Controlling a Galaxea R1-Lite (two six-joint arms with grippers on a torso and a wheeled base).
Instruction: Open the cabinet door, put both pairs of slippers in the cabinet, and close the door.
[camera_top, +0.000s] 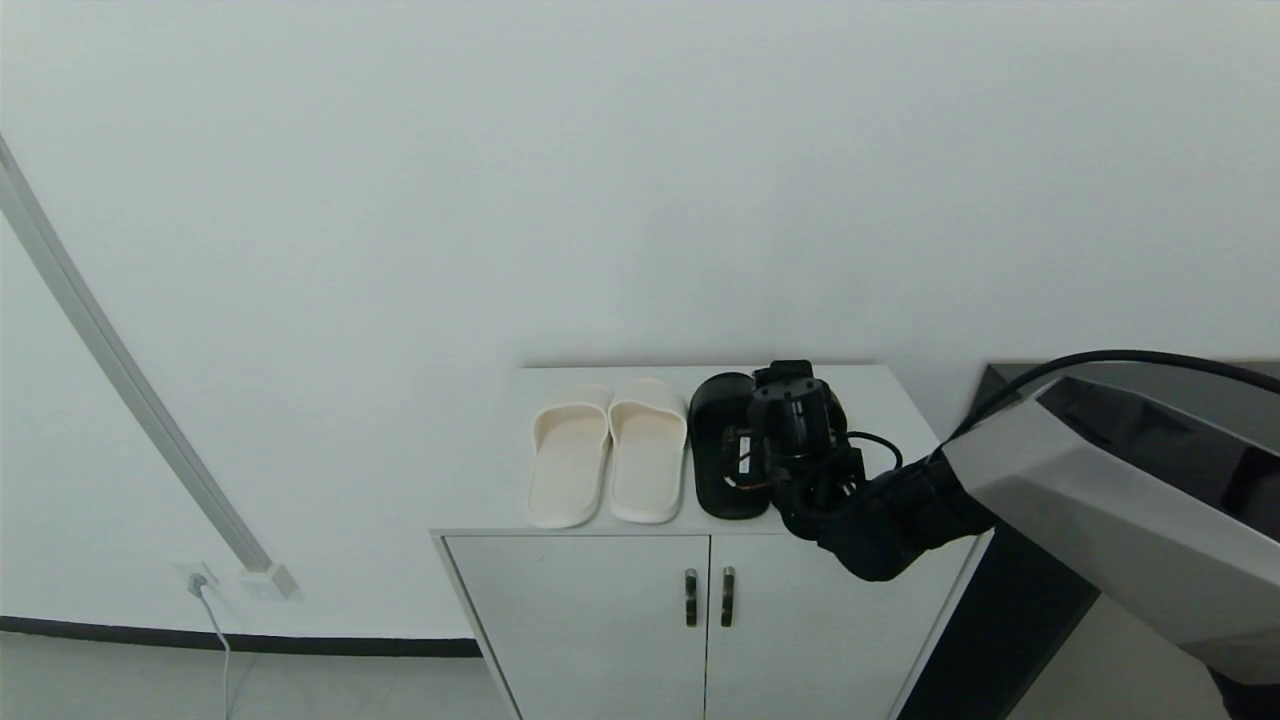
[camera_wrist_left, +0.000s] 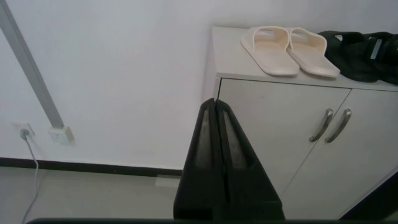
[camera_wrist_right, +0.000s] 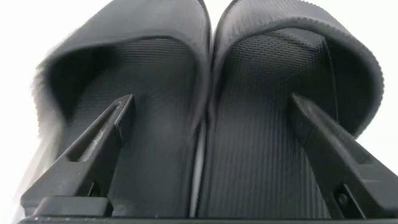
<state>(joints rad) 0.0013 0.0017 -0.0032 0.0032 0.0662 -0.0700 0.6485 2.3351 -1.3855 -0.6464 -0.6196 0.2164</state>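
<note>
On top of the white cabinet (camera_top: 580, 620), the robot's right gripper (camera_wrist_right: 211, 102) hovers low over the black slippers (camera_top: 722, 450), its jaws spread wide. One finger lies over each footbed, and the tips point into the mouths of the two straps. The black pair sits toward the right end of the cabinet's top, the two slippers pressed side by side. The cream slippers (camera_top: 608, 450) rest just beside them, nearer the left end of the top. Below, both cabinet doors are shut, with their paired handles (camera_top: 707, 597) meeting at the centre of the front. The left gripper (camera_wrist_left: 216, 109) hangs out beyond the cabinet's left side, a little higher than its top, with its fingers pressed together and holding nothing.

The step in hand appears to be lifting the black pair, although no door is open to receive it. To do it well, the jaws should probably close on the two adjoining inner walls, so that both slippers come up as one. The fingers likely need to reach deep enough under the straps that neither slipper slides free. A straight lift off the cabinet's top would avoid nudging the cream pair. The soft straps may flex, so a firm squeeze seems wise. A door has to swing open before anything goes inside, and the idle left arm looks placed for that.
</note>
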